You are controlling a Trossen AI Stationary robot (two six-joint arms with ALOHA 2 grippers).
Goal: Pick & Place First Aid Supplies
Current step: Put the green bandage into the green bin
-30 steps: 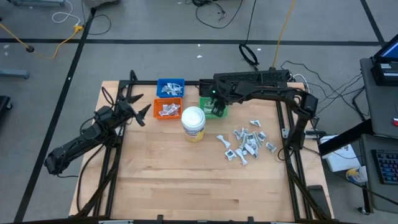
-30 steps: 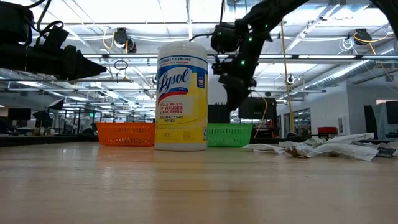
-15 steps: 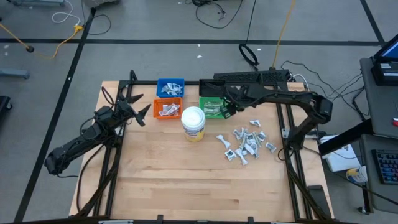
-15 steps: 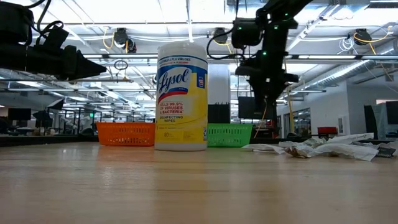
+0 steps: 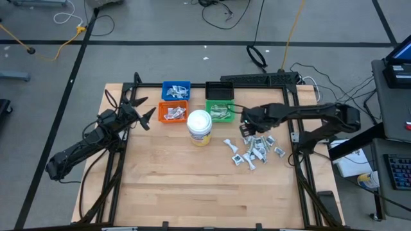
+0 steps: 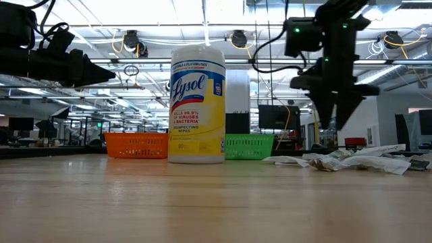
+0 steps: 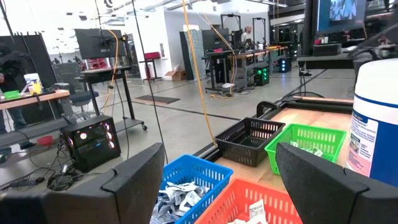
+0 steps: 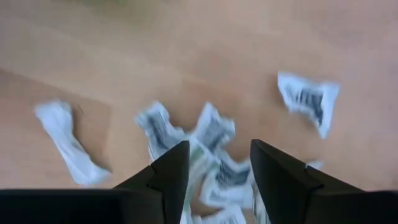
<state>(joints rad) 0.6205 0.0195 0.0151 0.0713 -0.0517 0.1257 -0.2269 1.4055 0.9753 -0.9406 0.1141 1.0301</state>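
Hovering over the loose first aid supplies at the table's three o'clock, the right gripper hangs empty, fingers parted. Packets already lie in the blue, orange and, it seems, green bin; the heap remains. The left gripper waits wide at ten o'clock.

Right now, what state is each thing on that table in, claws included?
Right claw: open, empty, above the loose packets.
Left claw: open, empty, beside the bins.
Loose packets: scattered flat on the table.
Jar: upright, lid on.
Blue bin, orange bin, green bin: hold packets.
Black bin: looks empty.
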